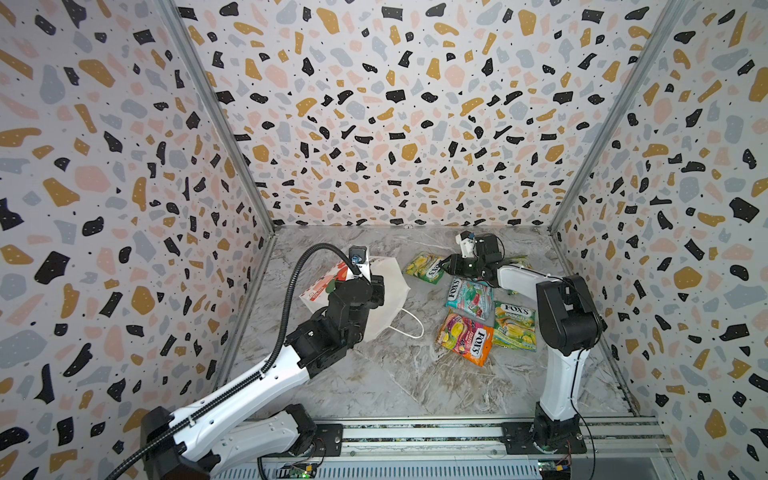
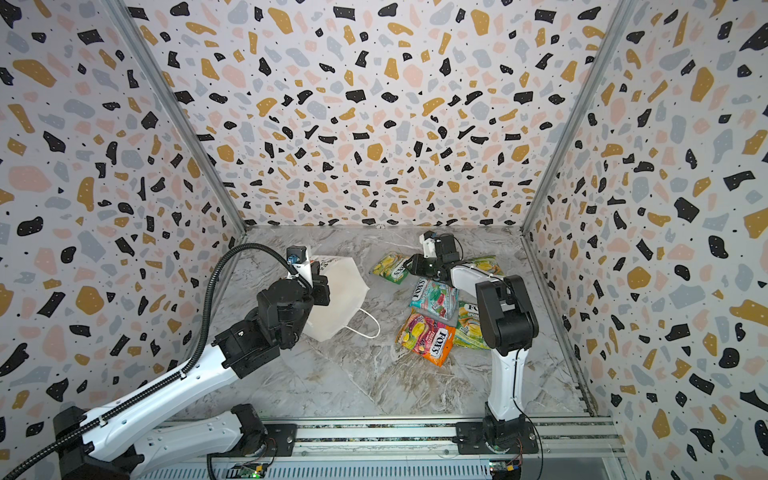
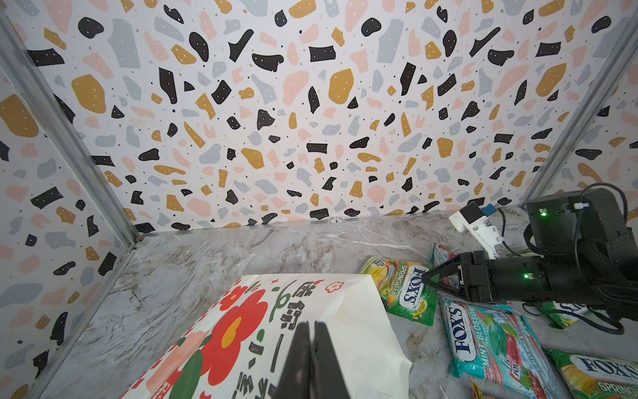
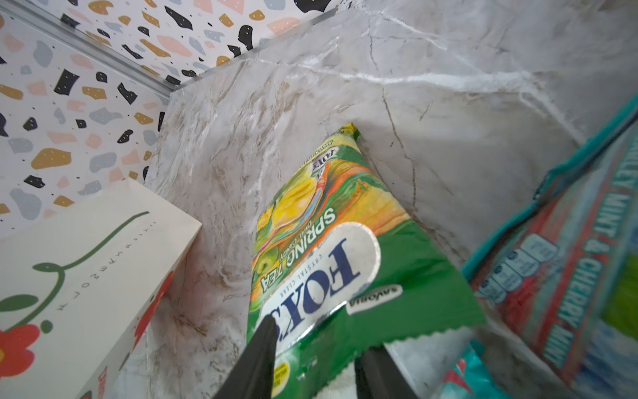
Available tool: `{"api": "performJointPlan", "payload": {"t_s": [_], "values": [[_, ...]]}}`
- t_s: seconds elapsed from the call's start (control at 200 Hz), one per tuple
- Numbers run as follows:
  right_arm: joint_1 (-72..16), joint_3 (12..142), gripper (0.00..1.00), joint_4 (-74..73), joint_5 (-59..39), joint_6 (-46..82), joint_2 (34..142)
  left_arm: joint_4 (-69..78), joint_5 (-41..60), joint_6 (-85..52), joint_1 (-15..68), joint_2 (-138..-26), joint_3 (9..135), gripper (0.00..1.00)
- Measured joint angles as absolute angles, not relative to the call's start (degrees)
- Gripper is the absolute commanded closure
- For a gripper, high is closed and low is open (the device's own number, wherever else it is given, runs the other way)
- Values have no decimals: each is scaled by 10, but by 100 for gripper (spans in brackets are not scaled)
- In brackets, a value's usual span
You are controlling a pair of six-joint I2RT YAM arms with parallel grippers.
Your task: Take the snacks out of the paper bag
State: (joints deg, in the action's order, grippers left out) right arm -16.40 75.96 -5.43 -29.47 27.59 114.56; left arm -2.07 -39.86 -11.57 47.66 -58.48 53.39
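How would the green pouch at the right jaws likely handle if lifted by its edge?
The pouch looks glossy, so it may slip from a light pinch. Its crimped end seems to curl up off the table, so it would probably flop, not stay stiff. Flat shape: unlikely to roll.

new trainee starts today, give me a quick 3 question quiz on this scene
1. True or false: the left gripper is shut on the paper bag.
2. Which pouch lies between the open jaws of the right gripper? A Mint Blossom; B Spring Tea; C orange-pink.
3. How many snacks lie out on the table?
Key: 1 true; 2 B; 3 six.
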Motion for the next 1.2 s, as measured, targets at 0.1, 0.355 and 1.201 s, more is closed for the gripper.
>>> {"api": "performJointPlan", "payload": {"t_s": [0.1,0.355,1.201], "values": [[-164,747,52,-45,-284,267,1129,-19,-395,-116,477,-585,534,100],[-165,712,46,-8,-240,237,1053,-13,-389,-116,476,-582,534,100],[-165,446,46,46,-95,194,666,-55,-349,-149,476,-606,578,100]]}}
